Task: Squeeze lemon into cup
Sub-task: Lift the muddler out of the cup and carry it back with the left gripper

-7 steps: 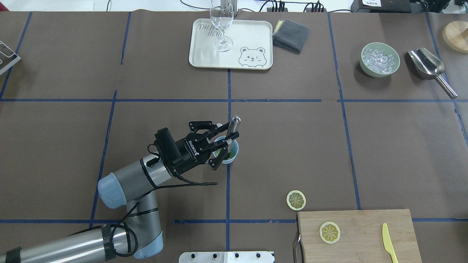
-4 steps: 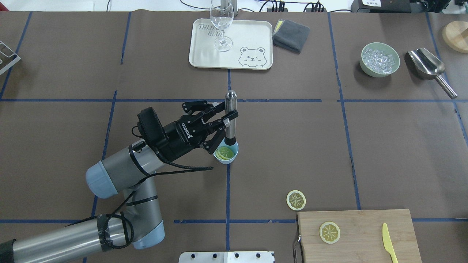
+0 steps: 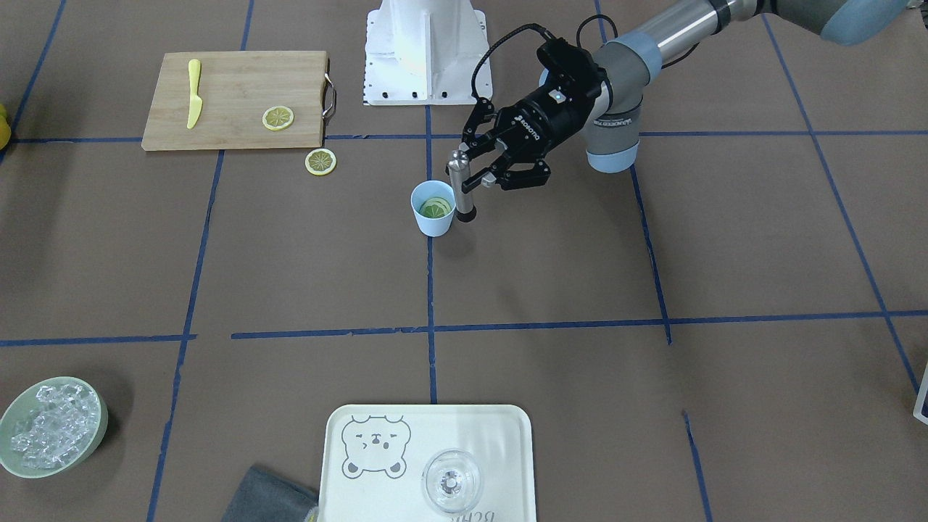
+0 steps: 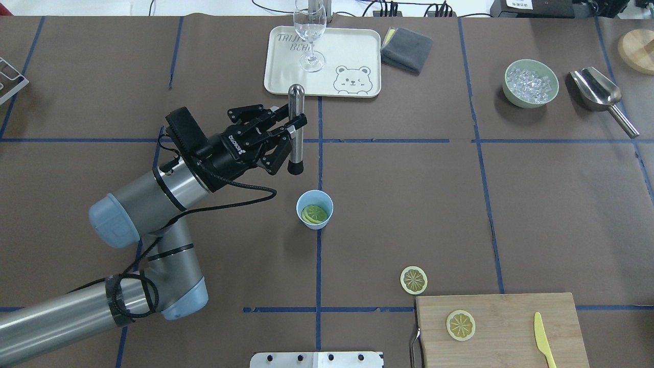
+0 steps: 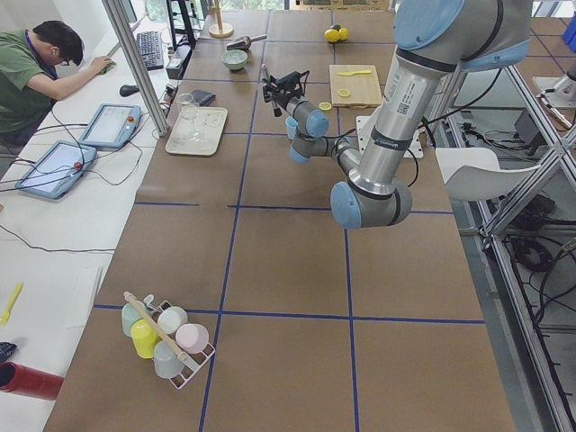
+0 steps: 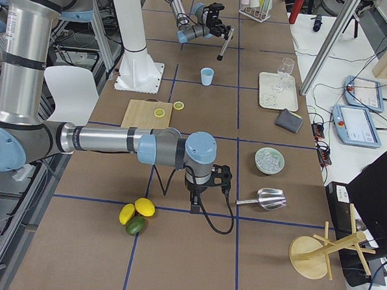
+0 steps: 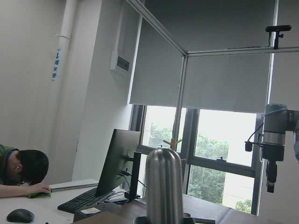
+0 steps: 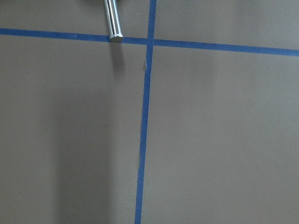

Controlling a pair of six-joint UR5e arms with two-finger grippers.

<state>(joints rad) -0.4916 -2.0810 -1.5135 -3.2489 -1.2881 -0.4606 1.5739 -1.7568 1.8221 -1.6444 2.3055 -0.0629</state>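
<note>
The light blue cup (image 4: 327,203) (image 3: 433,221) stands upright on the table's middle line. Lemon slices (image 4: 313,213) (image 3: 435,209) lie inside it. One more lemon slice (image 4: 414,280) lies on the table and another (image 4: 460,325) on the cutting board. My left gripper (image 4: 292,122) (image 3: 465,170) is shut on an upright steel muddler (image 4: 296,148) (image 3: 459,190). It holds the muddler in the air, clear of the cup, farther back and to the left. My right gripper (image 6: 194,206) points down at the table far to the right. I cannot tell whether it is open or shut.
A cream tray (image 4: 286,76) with a wine glass (image 4: 309,36) stands at the back, a grey cloth (image 4: 406,48) beside it. A green bowl of ice (image 4: 531,83) and a steel scoop (image 4: 600,94) sit back right. A cutting board (image 4: 506,327) carries a yellow knife (image 4: 544,345).
My left gripper has lifted the muddler out of the cup and carried it up, back and to the left. The lemon slices in the cup are now uncovered.
</note>
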